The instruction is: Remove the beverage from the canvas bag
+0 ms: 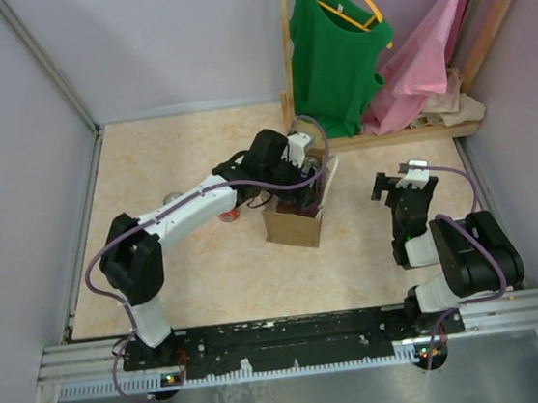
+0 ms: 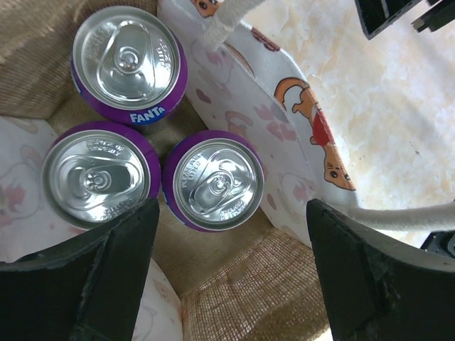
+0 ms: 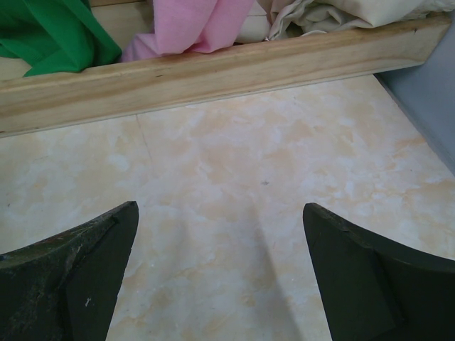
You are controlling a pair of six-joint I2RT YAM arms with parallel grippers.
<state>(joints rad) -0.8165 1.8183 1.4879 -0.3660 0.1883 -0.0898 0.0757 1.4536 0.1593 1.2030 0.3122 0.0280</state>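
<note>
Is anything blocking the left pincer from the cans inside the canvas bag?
Nothing visible does. The left pincer hangs open over the open canvas bag, where three purple cans stand upright with bare tops. One white handle runs beside the cans, not over them.

Left fingers (image 2: 92, 284) spread wide, right fingers (image 3: 64, 284) apart

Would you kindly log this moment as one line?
left gripper: open, over three purple cans in canvas bag | right gripper: open, empty, above table | cans: none gripped
</note>
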